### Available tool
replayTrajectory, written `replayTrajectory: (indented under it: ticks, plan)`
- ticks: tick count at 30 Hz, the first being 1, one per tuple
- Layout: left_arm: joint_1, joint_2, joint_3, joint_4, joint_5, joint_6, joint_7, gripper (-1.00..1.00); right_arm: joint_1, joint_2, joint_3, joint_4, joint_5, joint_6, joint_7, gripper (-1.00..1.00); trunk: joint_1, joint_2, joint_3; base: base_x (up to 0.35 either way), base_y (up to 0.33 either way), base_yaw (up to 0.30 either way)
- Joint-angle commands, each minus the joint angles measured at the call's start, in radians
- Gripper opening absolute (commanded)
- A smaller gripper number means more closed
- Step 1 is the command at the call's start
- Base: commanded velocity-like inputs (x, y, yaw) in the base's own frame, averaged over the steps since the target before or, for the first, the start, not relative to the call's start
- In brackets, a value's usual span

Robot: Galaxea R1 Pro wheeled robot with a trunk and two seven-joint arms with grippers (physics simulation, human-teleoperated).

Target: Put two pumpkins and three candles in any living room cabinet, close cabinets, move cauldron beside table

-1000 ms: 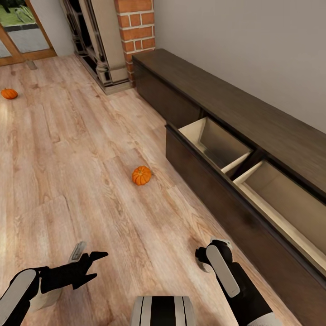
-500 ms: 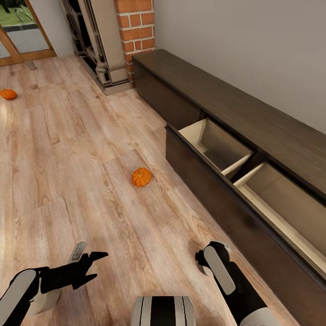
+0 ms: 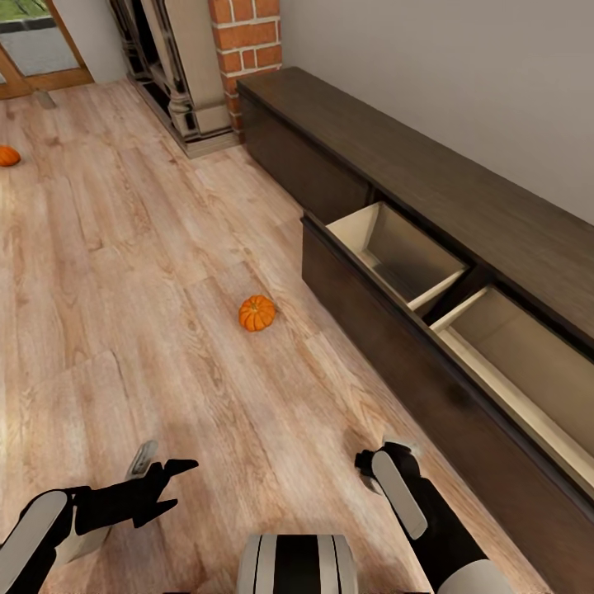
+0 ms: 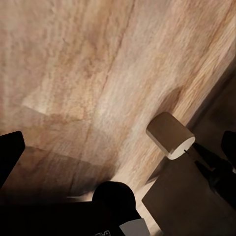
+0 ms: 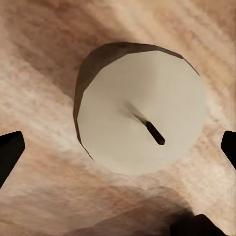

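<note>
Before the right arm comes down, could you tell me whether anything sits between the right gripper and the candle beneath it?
Nothing visible does. In the right wrist view the candle stands upright on the wood floor, wick up, directly under the open right gripper, with both fingertips apart from it on either side.

A pale wood-plank floor [image 3: 124, 330] spreads across the room, its boards running diagonally. At the far end a red brick pillar [image 3: 247, 29] stands against a plain grey wall [image 3: 462, 74], with a fireplace surround [image 3: 177, 74] of dark and cream mouldings beside it. A wood-framed glass door [image 3: 37, 41] sits in the far corner.
</note>
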Motion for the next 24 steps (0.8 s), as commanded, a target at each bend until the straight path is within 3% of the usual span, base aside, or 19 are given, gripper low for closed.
replayTrajectory:
  ticks: [1,5,16,24]
  plan:
    - [0.0,0.0,-0.001,-0.001,0.0,0.0,0.0,1.0,0.0,0.0,-0.001,0.002,0.02,-0.003,0.019,1.0,0.0,0.0,0.0,0.0,0.0,0.0]
    - [0.0,0.0,-0.002,-0.001,0.0,0.0,0.0,1.0,0.0,-0.001,-0.002,0.011,0.053,-0.035,0.076,1.0,0.002,-0.001,-0.015,0.0,0.0,0.0]
    - [0.0,-0.002,-0.002,-0.001,0.0,0.0,0.0,1.0,-0.014,-0.005,-0.006,0.066,0.062,-0.049,0.09,1.0,0.007,-0.004,-0.058,0.0,0.0,0.0]
    - [0.0,-0.002,-0.002,-0.001,0.0,0.0,0.0,1.0,-0.026,-0.021,-0.01,0.1,0.065,-0.096,0.093,1.0,0.007,-0.004,-0.058,0.0,0.0,0.0]
